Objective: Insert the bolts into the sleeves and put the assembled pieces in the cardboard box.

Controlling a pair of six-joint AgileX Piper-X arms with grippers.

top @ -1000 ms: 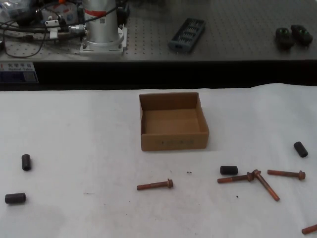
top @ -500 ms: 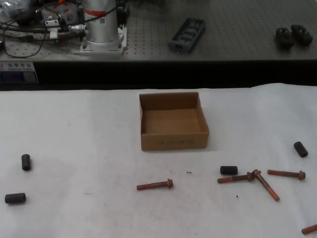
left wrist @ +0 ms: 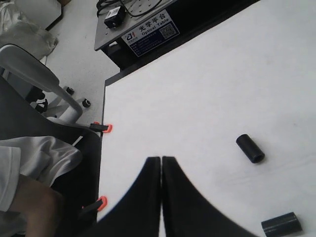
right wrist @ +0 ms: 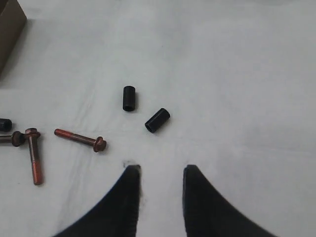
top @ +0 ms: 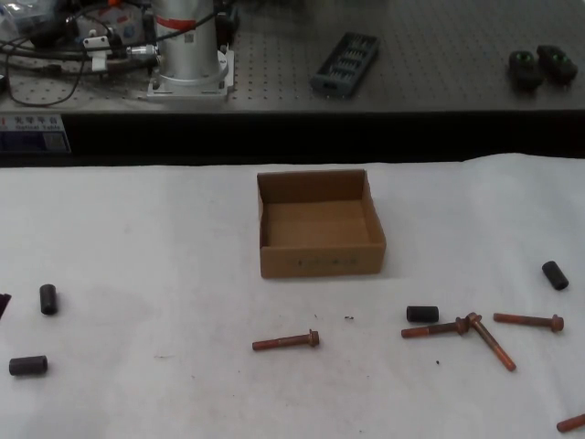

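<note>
The open cardboard box [top: 320,224] stands mid-table with nothing inside. Several rusty bolts lie in front of it: one alone [top: 285,342], a crossed pair [top: 462,327] and another [top: 528,321] to the right. Black sleeves lie at the left [top: 47,299] [top: 27,366] and at the right [top: 421,314] [top: 554,275]. My left gripper [left wrist: 161,160] is shut and holds nothing, with two sleeves [left wrist: 250,148] [left wrist: 281,224] just beyond it. My right gripper [right wrist: 161,170] is open above the cloth, near two sleeves [right wrist: 129,98] [right wrist: 157,120] and a bolt [right wrist: 80,139].
A white cloth [top: 164,247] covers the table. Behind it runs a dark perforated bench with a metal post [top: 187,46] and a black rack [top: 345,62]. In the left wrist view a chair [left wrist: 39,79] and a seated person's leg are beside the table edge.
A dark tip of the left gripper has come into the high view at the left edge, beside the upper left sleeve. Bolts, sleeves and box have not moved.
</note>
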